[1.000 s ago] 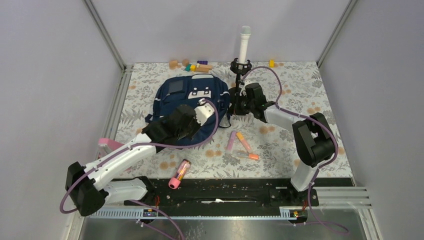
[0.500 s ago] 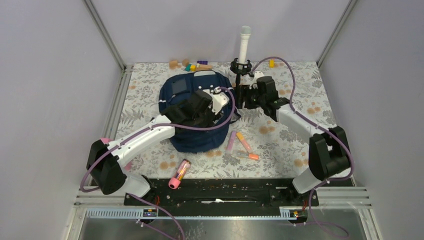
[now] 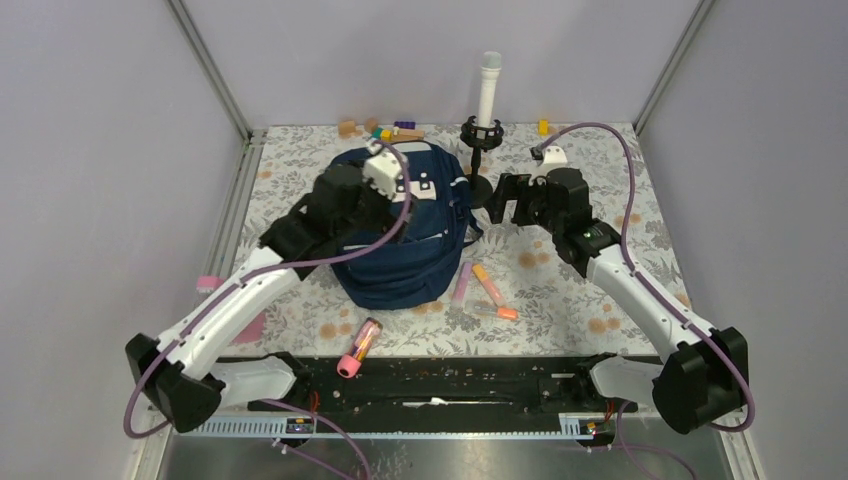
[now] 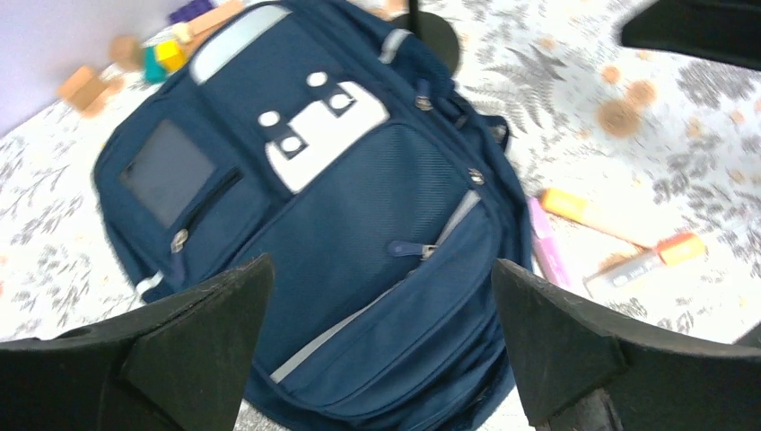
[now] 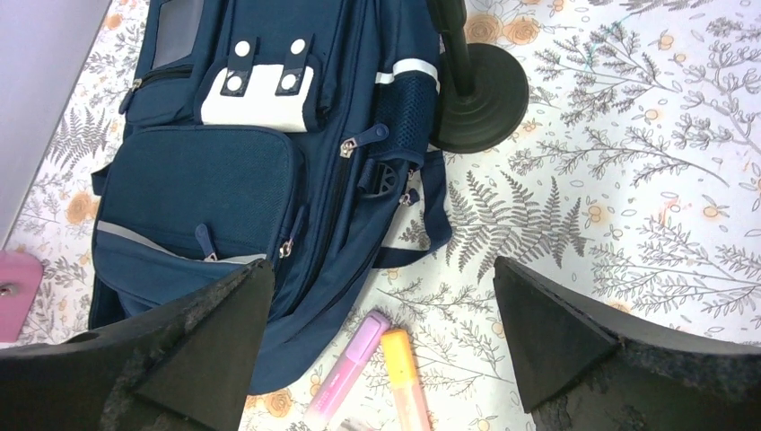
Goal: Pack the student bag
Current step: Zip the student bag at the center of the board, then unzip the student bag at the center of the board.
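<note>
The student bag (image 3: 405,250) is a navy backpack with white patches, lying front side up in the middle of the table; its zips look closed. In the left wrist view the student bag (image 4: 359,224) fills the frame. My left gripper (image 3: 335,200) hovers over its back-left part, open, and the left gripper (image 4: 381,262) holds nothing. My right gripper (image 3: 515,200) hangs open just right of the bag. Below the empty right gripper (image 5: 381,264) lie the bag's right edge (image 5: 251,180), a purple highlighter (image 5: 350,373) and an orange highlighter (image 5: 404,377).
A microphone (image 3: 488,90) on a black stand (image 5: 476,99) rises behind the bag's right corner. Another marker (image 3: 492,311) lies by the highlighters, and a pink-capped tube (image 3: 358,347) near the front. Wooden blocks (image 3: 385,130) line the back edge. Pink items (image 3: 208,284) lie left.
Both grippers went from shut to wide open and let go of the bag. The left arm swung back and left over the bag. The right arm drew away to the right.
</note>
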Controlling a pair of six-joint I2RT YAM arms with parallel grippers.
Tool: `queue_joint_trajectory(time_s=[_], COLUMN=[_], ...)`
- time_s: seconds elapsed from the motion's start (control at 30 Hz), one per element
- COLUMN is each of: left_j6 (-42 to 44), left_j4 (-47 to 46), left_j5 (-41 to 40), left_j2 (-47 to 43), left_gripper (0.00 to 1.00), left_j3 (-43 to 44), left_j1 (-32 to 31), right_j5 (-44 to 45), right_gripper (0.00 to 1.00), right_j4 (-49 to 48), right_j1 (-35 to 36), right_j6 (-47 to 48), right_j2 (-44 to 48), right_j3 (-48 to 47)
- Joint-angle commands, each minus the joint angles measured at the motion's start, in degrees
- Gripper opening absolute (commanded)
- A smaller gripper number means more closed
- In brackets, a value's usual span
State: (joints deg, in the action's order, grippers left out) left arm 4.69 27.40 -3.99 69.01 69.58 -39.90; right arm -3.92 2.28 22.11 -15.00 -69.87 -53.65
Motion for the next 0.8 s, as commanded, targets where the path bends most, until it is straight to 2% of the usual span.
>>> queue_joint_trajectory(time_s=[0.0, 0.1, 0.2, 0.33, 0.43, 0.53, 0.7, 0.77], left_j6=[-5.3, -8.7, -12.0, -13.9, -14.7, -14.1, -15.4, -16.0], left_j4=[-2.5, -2.1, -1.2, -1.4, 0.5, 0.9, 0.8, 0.4], left_j5=[3.7, 3.7, 8.4, 11.3, 14.3, 13.9, 18.9, 21.5], left_j2=[-5.1, -7.1, -8.3, -7.1, -4.2, -2.4, -0.2, -0.1], left_gripper=[0.99, 0.99, 0.99, 0.99, 0.99, 0.99, 0.99, 0.99], left_j3=[-4.1, -8.2, -12.6, -16.2, -14.9, -14.8, -13.4, -13.5], left_j1=[8.0, 14.8, 23.3, 29.6, 31.3, 31.9, 33.3, 33.3], right_j5=[-1.0, -4.3, -8.1, -12.4, -14.8, -13.7, -11.3, -9.8], right_gripper=[1.0, 1.0, 1.0, 1.0, 1.0, 0.97, 0.9, 0.9], right_j4=[-0.7, -0.9, 0.5, -0.6, -2.8, -5.9, -3.1, 2.3], right_j1=[-0.4, -0.4, -0.3, -0.1, 0.9, 3.4, 4.4, 4.3], right_j6=[-3.4, -4.2, -6.5, -11.8, -16.3, -18.3, -15.8, -12.0], right_j2=[3.0, 4.1, 4.1, 2.9, 1.2, 0.3, -2.3, -4.0], right_j3=[1.9, 3.3, 3.9, 5.3, 6.9, 8.8, 5.2, 1.6])
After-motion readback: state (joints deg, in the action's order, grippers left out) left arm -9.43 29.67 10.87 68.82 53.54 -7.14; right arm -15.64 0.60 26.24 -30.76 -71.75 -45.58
